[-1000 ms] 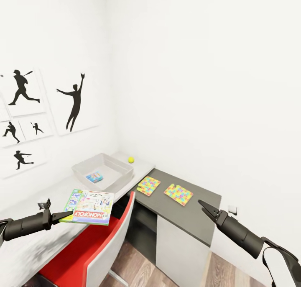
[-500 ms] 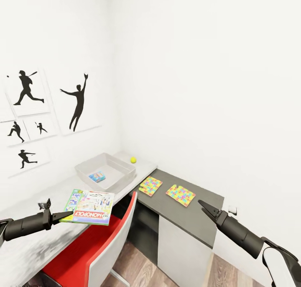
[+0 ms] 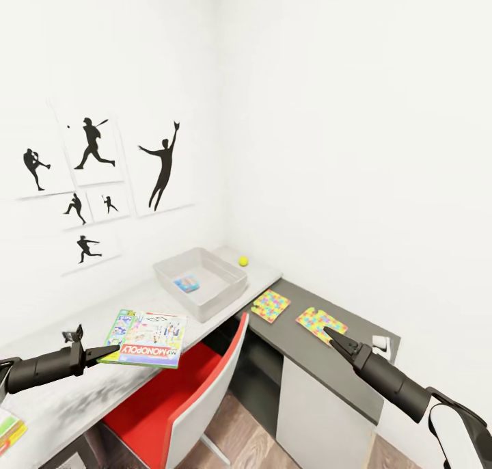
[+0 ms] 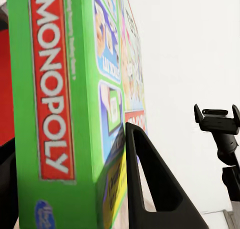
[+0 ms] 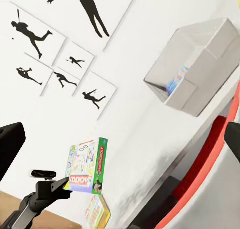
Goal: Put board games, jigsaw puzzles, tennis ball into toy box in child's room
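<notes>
Left gripper clamps Monopoly box above desk. Right gripper: open. Toy box contains one blue board game.

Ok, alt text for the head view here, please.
The left gripper holds a Monopoly board game flat above the pale table. Beyond sit the toy box, a tennis ball and two jigsaw puzzles; the right gripper hovers empty.
</notes>
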